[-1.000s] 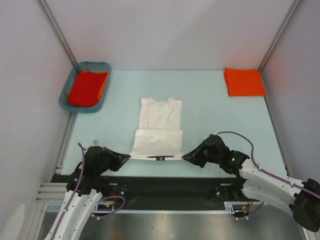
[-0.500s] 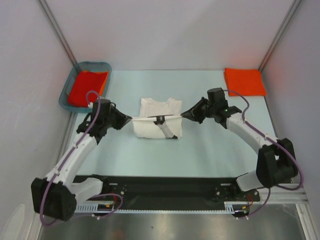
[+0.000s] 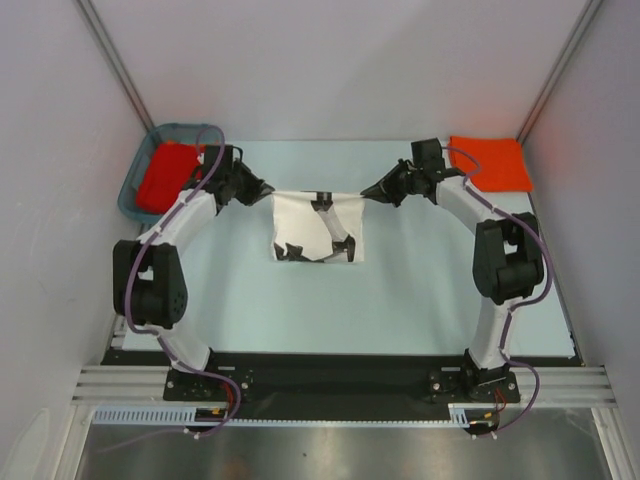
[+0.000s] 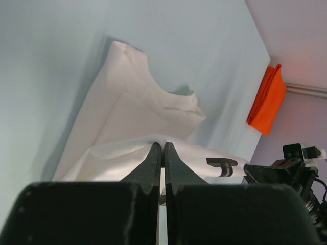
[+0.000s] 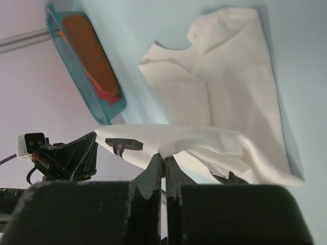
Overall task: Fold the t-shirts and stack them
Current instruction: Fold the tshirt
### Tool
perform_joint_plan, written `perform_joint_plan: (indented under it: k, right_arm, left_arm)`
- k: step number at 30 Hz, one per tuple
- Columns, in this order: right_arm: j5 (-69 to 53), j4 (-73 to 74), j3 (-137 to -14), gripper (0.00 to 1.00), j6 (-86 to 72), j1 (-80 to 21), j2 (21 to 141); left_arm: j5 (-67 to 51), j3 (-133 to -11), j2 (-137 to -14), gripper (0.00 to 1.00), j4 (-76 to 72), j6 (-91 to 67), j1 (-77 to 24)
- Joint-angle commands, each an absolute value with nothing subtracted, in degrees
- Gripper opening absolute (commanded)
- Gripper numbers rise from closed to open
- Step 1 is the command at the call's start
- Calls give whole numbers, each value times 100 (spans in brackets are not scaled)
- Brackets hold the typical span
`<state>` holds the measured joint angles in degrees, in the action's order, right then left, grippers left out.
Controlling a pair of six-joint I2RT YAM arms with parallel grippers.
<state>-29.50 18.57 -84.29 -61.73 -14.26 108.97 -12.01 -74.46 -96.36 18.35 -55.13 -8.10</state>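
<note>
The white t-shirt (image 3: 316, 226) lies mid-table, its black print facing up, its far edge held taut between both grippers. My left gripper (image 3: 268, 188) is shut on the shirt's far left corner (image 4: 159, 140). My right gripper (image 3: 366, 189) is shut on the far right corner (image 5: 168, 148). Both wrist views show the lifted layer folded over the lower part of the white t-shirt (image 4: 122, 102) (image 5: 230, 102) that rests on the table. A folded orange-red t-shirt (image 3: 489, 163) lies at the far right. Another orange-red t-shirt (image 3: 165, 176) fills the teal basket.
The teal plastic basket (image 3: 134, 182) stands at the far left, just behind my left arm. Grey walls with metal rails close in the table on three sides. The black base rail (image 3: 330, 375) runs along the near edge.
Both grippers have carried the shirt's near hem from the front edge over to the far side, folding it. The black print now faces up.
</note>
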Motion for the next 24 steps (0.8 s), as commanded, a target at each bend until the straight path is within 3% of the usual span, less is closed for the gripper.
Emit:
perform_joint_plan:
  k: [1,11,24]
  right_arm:
    - [-3146,1925,-9033,0,-6038,-1292,11293]
    - [-3287,2074,-9887,0,-5968,-1143,12190]
    - [-3278,1934,-10054,0,-6029,-1081,12647]
  left_arm:
    - [-1301,-7997,-9904,0,1591,-5317,-624]
    - [-1854,-8762,-11100,0,1292,-5414,-510]
    - [-2022,-9343,-11926,0,1327,-5344,-475]
